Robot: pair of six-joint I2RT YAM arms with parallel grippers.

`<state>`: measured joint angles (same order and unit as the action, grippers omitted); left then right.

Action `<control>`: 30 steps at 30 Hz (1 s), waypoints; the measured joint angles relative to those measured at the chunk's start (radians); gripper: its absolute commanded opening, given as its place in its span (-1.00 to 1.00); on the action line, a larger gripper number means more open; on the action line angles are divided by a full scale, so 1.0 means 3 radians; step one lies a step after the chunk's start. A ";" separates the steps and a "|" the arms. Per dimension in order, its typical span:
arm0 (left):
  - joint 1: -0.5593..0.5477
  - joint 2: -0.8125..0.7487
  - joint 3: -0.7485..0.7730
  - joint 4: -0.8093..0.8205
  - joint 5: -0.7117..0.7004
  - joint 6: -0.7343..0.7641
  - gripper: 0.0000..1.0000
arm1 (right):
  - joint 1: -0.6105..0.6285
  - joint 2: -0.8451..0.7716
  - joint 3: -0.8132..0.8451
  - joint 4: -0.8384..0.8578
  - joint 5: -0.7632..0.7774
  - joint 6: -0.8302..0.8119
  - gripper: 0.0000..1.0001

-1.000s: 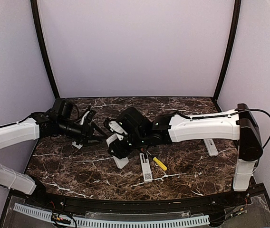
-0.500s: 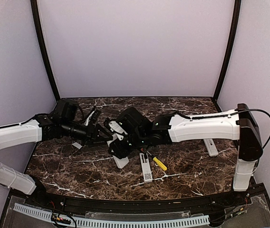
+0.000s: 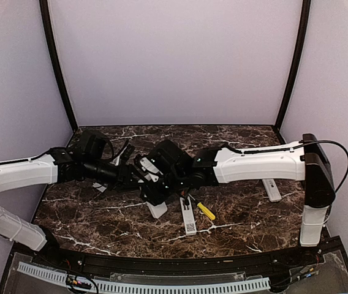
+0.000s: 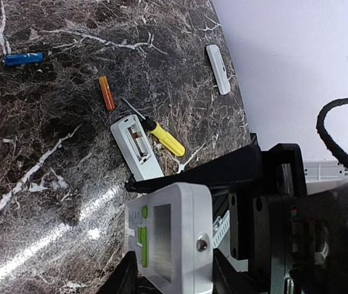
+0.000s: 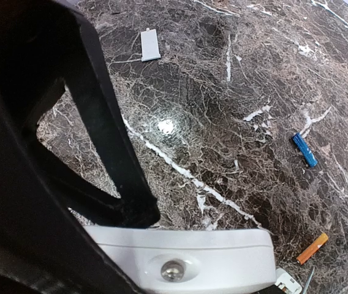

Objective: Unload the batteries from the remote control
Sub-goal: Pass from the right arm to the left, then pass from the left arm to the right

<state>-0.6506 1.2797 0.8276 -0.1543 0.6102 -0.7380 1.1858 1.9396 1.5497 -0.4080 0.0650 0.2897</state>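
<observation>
Right gripper (image 3: 152, 190) clamps the remote (image 4: 169, 242) aloft, presenting it to the left gripper (image 3: 136, 175), whose own grip cannot be told.

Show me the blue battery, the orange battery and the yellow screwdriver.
blue battery (image 4: 23, 59), left wrist view, mid-body.
orange battery (image 4: 106, 93), left wrist view, mid-body.
yellow screwdriver (image 4: 166, 139), left wrist view, handle.

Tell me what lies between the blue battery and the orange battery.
Nothing does. In the left wrist view, only bare marble tabletop separates the blue battery from the orange battery.
</observation>
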 measured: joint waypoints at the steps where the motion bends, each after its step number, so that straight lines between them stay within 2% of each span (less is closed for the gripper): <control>1: -0.0020 0.0015 0.0000 0.0000 -0.0001 0.0000 -0.32 | 0.0000 0.0006 0.0011 -0.0011 0.0005 0.0003 -1.00; 7: -0.0079 0.0048 0.0001 0.0020 -0.0020 0.0010 -0.72 | 0.0000 0.0031 0.0031 -0.0047 0.0008 0.0027 -1.00; 10: -0.0089 0.0048 0.0001 0.0005 -0.0074 0.0128 -0.90 | -0.0004 0.0031 0.0031 -0.0097 -0.0046 0.0086 -0.77; 11: -0.0089 0.0048 0.0001 0.0000 -0.0081 0.0123 -0.98 | -0.0006 0.0031 0.0031 -0.0098 -0.0053 0.0090 -0.65; 13: -0.0089 0.0048 0.0001 -0.0001 -0.0086 0.0125 -1.00 | -0.0008 0.0031 0.0031 -0.0095 -0.0055 0.0104 -0.38; 15: -0.0089 0.0047 0.0001 0.0000 -0.0098 0.0120 -1.00 | -0.0008 0.0023 0.0011 -0.0079 -0.0055 0.0114 0.09; 17: -0.0095 0.0043 0.0000 0.0003 -0.0125 0.0102 -1.00 | -0.0011 -0.0005 -0.0046 -0.0027 -0.0058 0.0125 0.45; 20: -0.0107 -0.0001 -0.0003 -0.0003 -0.0207 -0.0015 -1.00 | -0.0023 -0.0103 -0.0206 0.0092 -0.0029 0.0144 0.75; 24: -0.0100 -0.0165 -0.0006 -0.0003 -0.0401 -0.0137 -1.00 | -0.0039 -0.0362 -0.0512 0.0235 0.0020 0.0200 0.89; 30: -0.0023 -0.0518 -0.0095 0.0116 -0.0684 -0.0341 -1.00 | -0.0076 -0.0910 -0.0951 0.0572 0.0067 0.0384 0.92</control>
<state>-0.6575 1.1244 0.7990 -0.1196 0.4049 -0.8402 1.1629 1.6665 1.2644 -0.2363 0.0853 0.4049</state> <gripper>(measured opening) 0.152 0.953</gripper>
